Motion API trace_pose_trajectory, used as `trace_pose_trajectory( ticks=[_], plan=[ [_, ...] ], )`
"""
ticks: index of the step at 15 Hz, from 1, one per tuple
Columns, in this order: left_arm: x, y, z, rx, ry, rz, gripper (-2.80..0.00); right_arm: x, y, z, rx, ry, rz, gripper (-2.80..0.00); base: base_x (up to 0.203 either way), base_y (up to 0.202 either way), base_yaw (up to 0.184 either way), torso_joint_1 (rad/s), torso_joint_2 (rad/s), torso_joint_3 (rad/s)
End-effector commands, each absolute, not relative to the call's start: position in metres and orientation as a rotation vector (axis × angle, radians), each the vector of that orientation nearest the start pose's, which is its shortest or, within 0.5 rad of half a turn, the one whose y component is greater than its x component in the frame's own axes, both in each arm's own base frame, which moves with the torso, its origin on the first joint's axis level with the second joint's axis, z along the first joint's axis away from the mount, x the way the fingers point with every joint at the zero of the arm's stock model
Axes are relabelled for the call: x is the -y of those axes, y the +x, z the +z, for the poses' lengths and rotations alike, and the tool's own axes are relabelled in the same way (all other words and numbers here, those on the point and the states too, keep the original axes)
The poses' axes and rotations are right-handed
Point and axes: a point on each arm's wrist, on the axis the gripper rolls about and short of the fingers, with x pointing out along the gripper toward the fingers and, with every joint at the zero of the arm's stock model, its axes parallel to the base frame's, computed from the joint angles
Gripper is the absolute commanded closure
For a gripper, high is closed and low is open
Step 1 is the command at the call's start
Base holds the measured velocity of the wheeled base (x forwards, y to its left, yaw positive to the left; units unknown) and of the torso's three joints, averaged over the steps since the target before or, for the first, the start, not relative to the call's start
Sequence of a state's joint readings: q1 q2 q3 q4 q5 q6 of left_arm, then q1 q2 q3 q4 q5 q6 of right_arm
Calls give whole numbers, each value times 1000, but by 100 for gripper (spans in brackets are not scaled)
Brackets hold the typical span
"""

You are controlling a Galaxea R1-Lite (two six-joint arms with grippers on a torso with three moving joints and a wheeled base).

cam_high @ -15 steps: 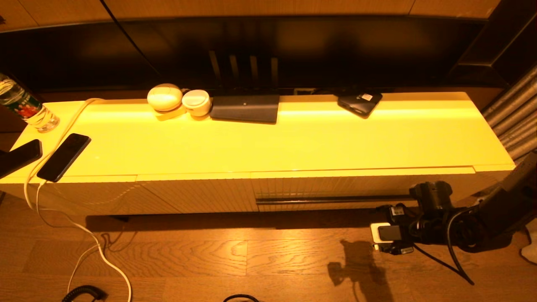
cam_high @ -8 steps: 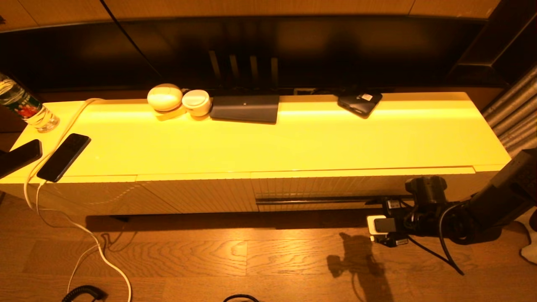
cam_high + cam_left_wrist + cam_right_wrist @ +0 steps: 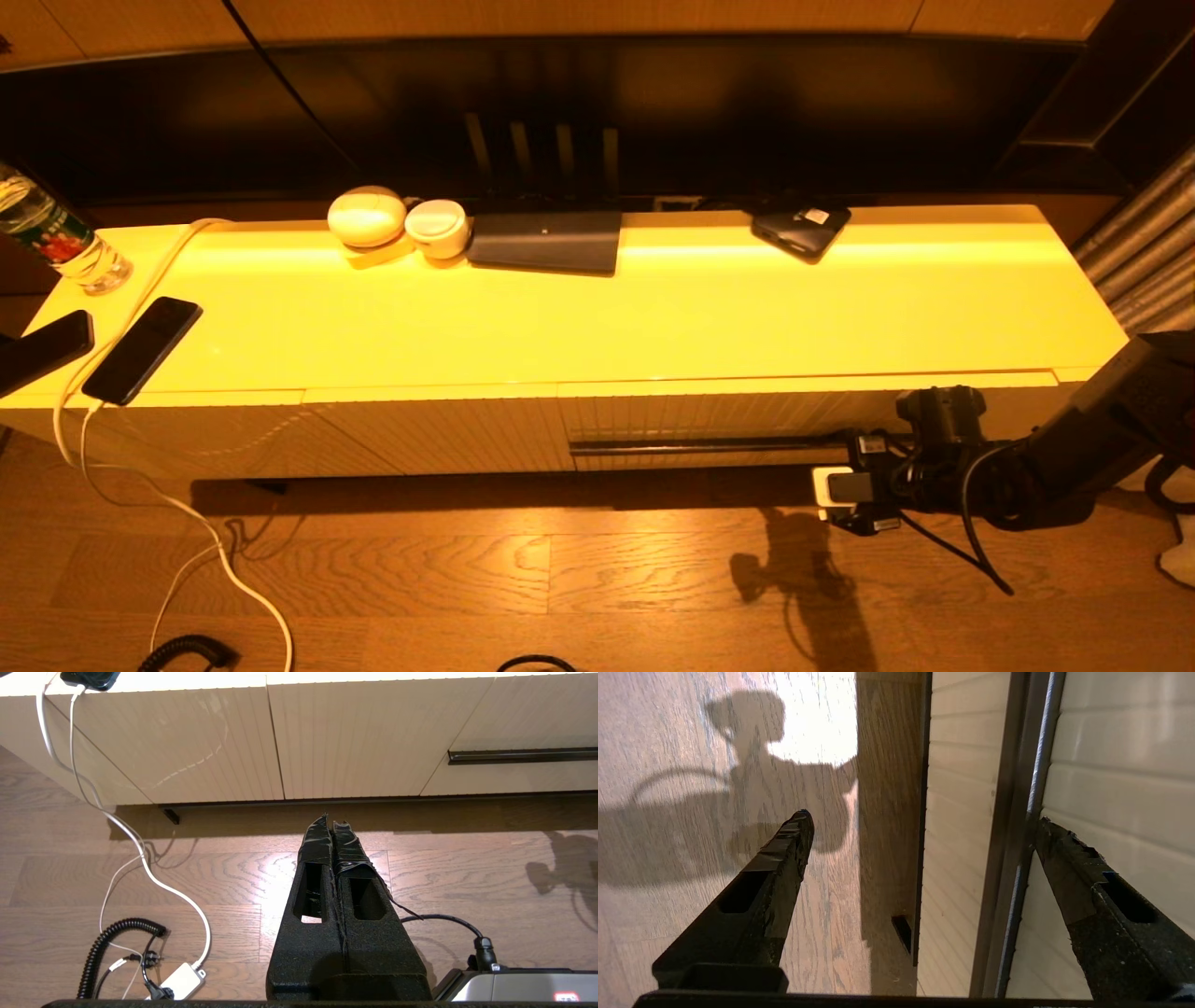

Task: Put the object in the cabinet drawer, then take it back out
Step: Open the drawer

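The object is out of view. The cabinet drawer (image 3: 747, 415) is closed, and its long dark handle strip (image 3: 709, 446) runs across the ribbed front. My right gripper (image 3: 845, 462) hovers low at the right end of that strip, pointing along the cabinet front. In the right wrist view this gripper (image 3: 922, 816) is open with nothing in it. One finger hangs over the floor, the other lies over the drawer front just past the handle strip (image 3: 1024, 812). My left gripper (image 3: 331, 820) is shut and empty, parked above the floor before the left panels.
On the cabinet top stand a bottle with a red-green label (image 3: 56, 238), two dark phones (image 3: 142, 349), two round white items (image 3: 366, 217), a dark flat box (image 3: 546, 241) and a black device (image 3: 801, 230). A white cable (image 3: 187, 523) trails over the wooden floor.
My right arm has sunk slightly and moved in towards the drawer front, bringing the gripper level with the handle strip. Its fingers have spread slightly wider.
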State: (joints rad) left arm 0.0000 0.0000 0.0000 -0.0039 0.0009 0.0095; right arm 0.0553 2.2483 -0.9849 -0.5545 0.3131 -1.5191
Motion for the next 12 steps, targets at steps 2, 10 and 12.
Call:
trace_pose_trajectory(
  ticks=[2,10,12],
  plan=[
    [0,-23,75,2,9,2,0,-28,395,19,-290,-1348,805,-280,0,0,0,0,0,0],
    [0,-23,75,2,9,2,0,-27,396,17,-298,-1345,805,-280,0,0,0,0,0,0],
    [0,-23,75,3,9,2,0,-27,391,11,-319,-1337,825,-280,0,0,0,0,0,0]
  ],
)
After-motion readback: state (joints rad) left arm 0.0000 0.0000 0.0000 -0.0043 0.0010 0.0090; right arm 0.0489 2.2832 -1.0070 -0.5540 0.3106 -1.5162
